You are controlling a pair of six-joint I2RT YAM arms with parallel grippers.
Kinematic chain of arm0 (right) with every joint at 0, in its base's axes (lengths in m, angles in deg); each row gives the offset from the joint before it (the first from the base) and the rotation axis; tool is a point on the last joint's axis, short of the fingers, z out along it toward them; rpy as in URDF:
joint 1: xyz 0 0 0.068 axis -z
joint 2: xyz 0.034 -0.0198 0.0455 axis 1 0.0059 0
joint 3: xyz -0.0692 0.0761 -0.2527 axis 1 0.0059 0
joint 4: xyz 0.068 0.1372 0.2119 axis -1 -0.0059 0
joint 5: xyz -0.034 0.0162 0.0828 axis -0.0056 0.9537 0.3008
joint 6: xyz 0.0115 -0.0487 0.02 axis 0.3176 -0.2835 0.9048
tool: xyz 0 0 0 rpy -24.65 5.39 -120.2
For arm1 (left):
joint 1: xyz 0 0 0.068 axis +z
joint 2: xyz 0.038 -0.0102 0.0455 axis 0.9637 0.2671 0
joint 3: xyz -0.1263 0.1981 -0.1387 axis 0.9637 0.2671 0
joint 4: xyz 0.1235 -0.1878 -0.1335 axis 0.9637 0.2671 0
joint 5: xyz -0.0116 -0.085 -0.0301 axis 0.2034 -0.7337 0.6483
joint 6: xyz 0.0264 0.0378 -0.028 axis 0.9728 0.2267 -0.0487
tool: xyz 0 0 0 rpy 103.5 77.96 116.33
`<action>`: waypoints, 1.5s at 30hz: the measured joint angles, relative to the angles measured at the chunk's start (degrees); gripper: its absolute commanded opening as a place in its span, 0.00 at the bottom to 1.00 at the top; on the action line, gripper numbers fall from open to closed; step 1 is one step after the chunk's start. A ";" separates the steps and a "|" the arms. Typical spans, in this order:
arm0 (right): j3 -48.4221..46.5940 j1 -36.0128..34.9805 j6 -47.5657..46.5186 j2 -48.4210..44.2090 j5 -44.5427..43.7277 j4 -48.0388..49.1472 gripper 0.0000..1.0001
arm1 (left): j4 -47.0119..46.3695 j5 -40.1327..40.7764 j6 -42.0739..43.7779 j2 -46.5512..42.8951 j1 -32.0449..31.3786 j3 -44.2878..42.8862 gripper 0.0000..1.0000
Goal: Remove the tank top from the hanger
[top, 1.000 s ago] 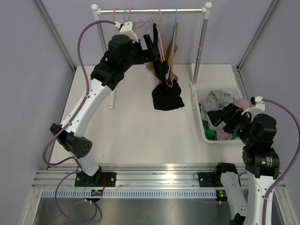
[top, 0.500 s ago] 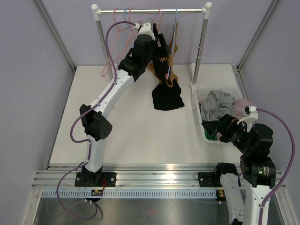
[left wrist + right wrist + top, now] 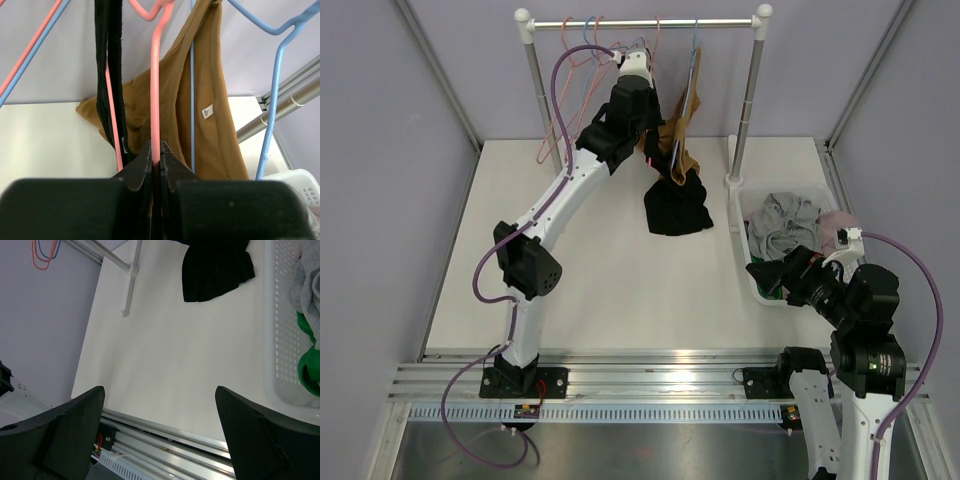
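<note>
A black tank top [image 3: 677,210] hangs from a pink hanger [image 3: 155,90] on the rack rail [image 3: 640,22], and its lower end rests on the table. Its black straps [image 3: 107,60] run beside the pink wire in the left wrist view. My left gripper [image 3: 655,95] is up at the rail, shut [image 3: 156,145] on the pink hanger's wire. Just behind hangs a brown garment [image 3: 215,100] on a blue hanger [image 3: 272,110]. My right gripper [image 3: 160,388] is open and holds nothing, well above the basket's near left corner [image 3: 790,270].
A white basket [image 3: 757,285] with grey, pink and green clothes stands at the right. The rack's right post [image 3: 748,100] rises beside it. Bare pink and blue hangers [image 3: 575,40] hang at the rail's left end. The rack's left post [image 3: 542,120] stands behind my left arm.
My left arm swung right to the hung clothes and its jaws closed on the pink hanger wire. The right arm drew back and lower over the basket, still open.
</note>
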 measured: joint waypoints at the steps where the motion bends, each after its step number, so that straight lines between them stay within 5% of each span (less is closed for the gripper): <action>1: 0.00 0.00 0.00 0.00 0.13 0.00 0.99 | 0.31 0.13 0.04 0.00 0.00 -0.20 0.00; 12: 0.00 0.00 -0.04 0.15 1.09 0.00 0.99 | 4.04 -0.28 1.92 -2.56 0.09 -0.59 0.00; 26: -3.13 0.00 -1.40 2.54 1.14 -0.48 1.00 | 9.62 -9.44 -0.42 -17.77 1.79 2.10 0.00; 38: -6.54 -0.90 -3.41 7.78 5.03 0.11 0.99 | 11.93 -17.92 -2.19 -44.35 1.79 28.65 0.00; 45: 0.96 -0.98 7.28 9.22 19.23 20.09 1.00 | 8.57 -21.88 -6.80 -71.84 1.79 55.69 0.00</action>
